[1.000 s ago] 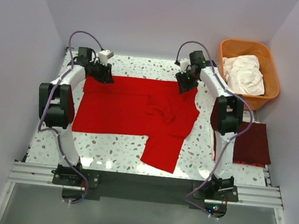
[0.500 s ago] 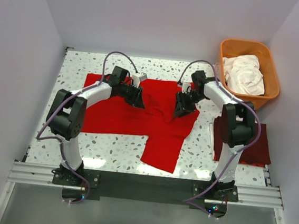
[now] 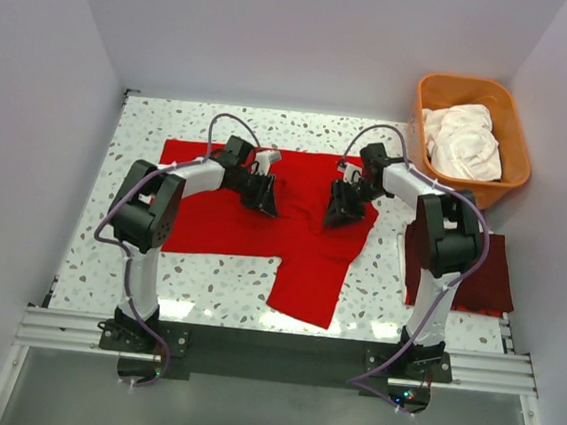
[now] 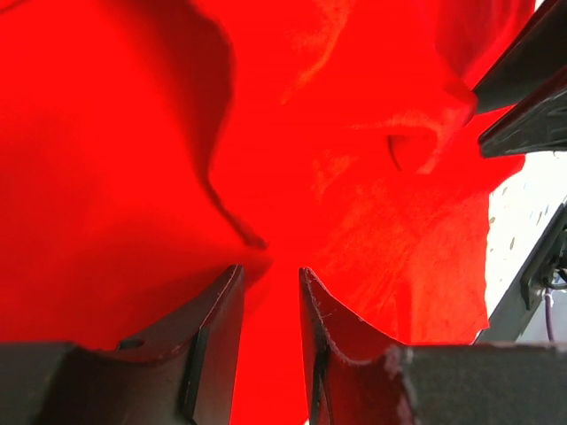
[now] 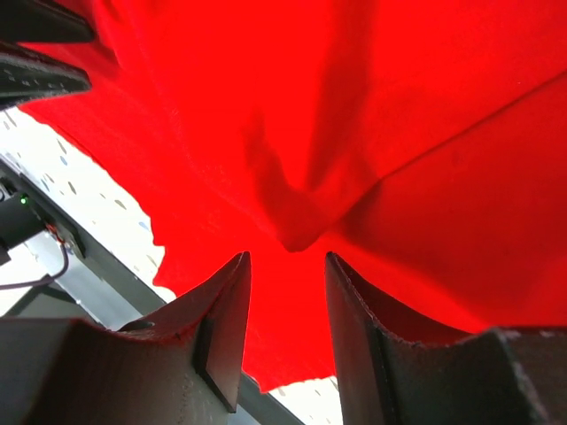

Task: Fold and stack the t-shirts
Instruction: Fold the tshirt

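A bright red t-shirt (image 3: pixel 217 221) lies spread on the speckled table, wrinkled in its middle, with one part hanging toward the front (image 3: pixel 307 285). My left gripper (image 3: pixel 265 197) is low over the shirt's centre-left, jaws open a little. In the left wrist view the gripper (image 4: pixel 268 268) points at a crease of the red cloth (image 4: pixel 133 133). My right gripper (image 3: pixel 342 208) is over the shirt's right side, open. In the right wrist view the gripper (image 5: pixel 286 257) has a raised fold of cloth (image 5: pixel 297 221) just beyond its tips. Neither gripper holds cloth.
An orange basket (image 3: pixel 448 89) at the back right holds white shirts (image 3: pixel 461 139). A folded dark red shirt (image 3: pixel 480 274) lies at the right edge of the table. White walls close in the back and both sides.
Both grippers have moved from the shirt's back edge forward and inward to its wrinkled middle. The shirt itself has barely shifted.
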Available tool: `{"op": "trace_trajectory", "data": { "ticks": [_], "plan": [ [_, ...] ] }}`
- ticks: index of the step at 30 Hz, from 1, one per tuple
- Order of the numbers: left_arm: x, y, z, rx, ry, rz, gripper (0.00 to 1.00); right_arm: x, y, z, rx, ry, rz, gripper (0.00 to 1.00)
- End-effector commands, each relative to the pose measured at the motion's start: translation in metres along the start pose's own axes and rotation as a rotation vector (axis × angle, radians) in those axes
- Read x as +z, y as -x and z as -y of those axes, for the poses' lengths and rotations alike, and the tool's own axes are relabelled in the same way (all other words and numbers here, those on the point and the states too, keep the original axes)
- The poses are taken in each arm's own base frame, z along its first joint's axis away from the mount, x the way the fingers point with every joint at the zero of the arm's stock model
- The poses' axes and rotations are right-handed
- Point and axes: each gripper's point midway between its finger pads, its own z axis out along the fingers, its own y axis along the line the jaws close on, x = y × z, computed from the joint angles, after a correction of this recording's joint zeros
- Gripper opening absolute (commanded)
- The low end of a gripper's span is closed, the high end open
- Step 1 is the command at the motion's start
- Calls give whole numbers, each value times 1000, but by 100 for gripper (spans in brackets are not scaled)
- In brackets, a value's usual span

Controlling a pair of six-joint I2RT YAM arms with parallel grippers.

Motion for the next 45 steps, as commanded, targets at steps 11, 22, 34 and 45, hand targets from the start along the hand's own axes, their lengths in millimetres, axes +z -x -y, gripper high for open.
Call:
{"op": "trace_trajectory", "data": {
  "ticks": [11,22,34,45],
  "plan": [
    [11,22,16,6,-25,32,37,16,-4,-9,30,27,14,43],
    [9,22,7,0,47,25,39,22,-1,-10,25,30,7,41],
    [21,19,2,-13,90,4,30,29,1,-5,31,17,0,26],
    [10,28,14,10,73,27,0,18,7,-17,1,47,8,2]
  ]
}}
